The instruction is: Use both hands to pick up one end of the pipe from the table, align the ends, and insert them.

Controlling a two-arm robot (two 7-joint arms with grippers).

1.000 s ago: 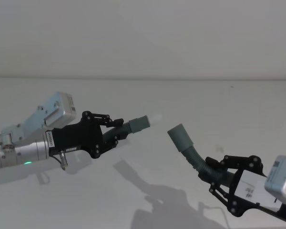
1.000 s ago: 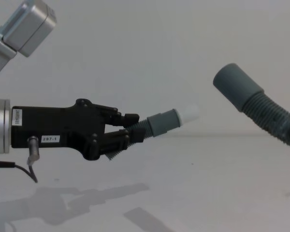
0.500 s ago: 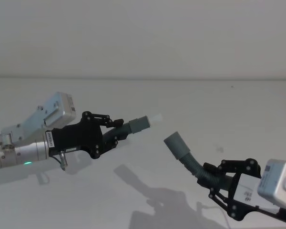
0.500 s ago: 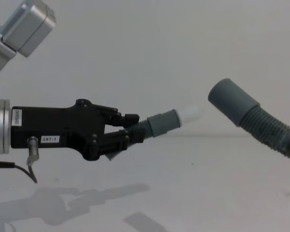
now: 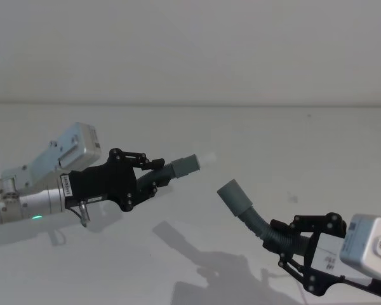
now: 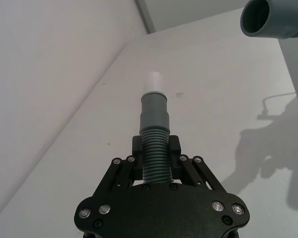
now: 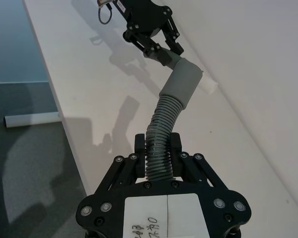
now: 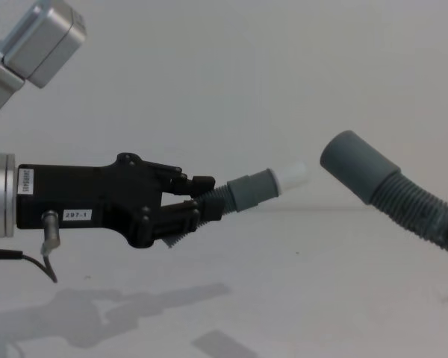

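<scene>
My left gripper (image 5: 153, 176) (image 8: 205, 200) (image 6: 155, 152) is shut on the short ribbed pipe piece (image 5: 178, 168) (image 6: 154, 148), held above the table (image 5: 254, 133). Its grey cuff with the narrow white tip (image 8: 291, 176) (image 6: 153, 82) points right. My right gripper (image 5: 286, 238) (image 7: 158, 148) is shut on the longer ribbed pipe piece (image 5: 257, 219) (image 7: 163, 129), also lifted. That piece's wide grey cuff (image 5: 233, 196) (image 8: 357, 165) (image 7: 183, 82) points up-left toward the white tip. A small gap separates the two ends, with the wide cuff slightly lower in the head view.
The white table runs back to a plain wall (image 5: 190, 51). Shadows of both arms (image 5: 203, 254) lie on the surface below. In the right wrist view the table's edge (image 7: 49, 89) drops off to a grey floor (image 7: 25, 163).
My right gripper has lowered and shifted left with its pipe piece, bringing the wide cuff closer to the white tip. The left gripper has stayed still.
</scene>
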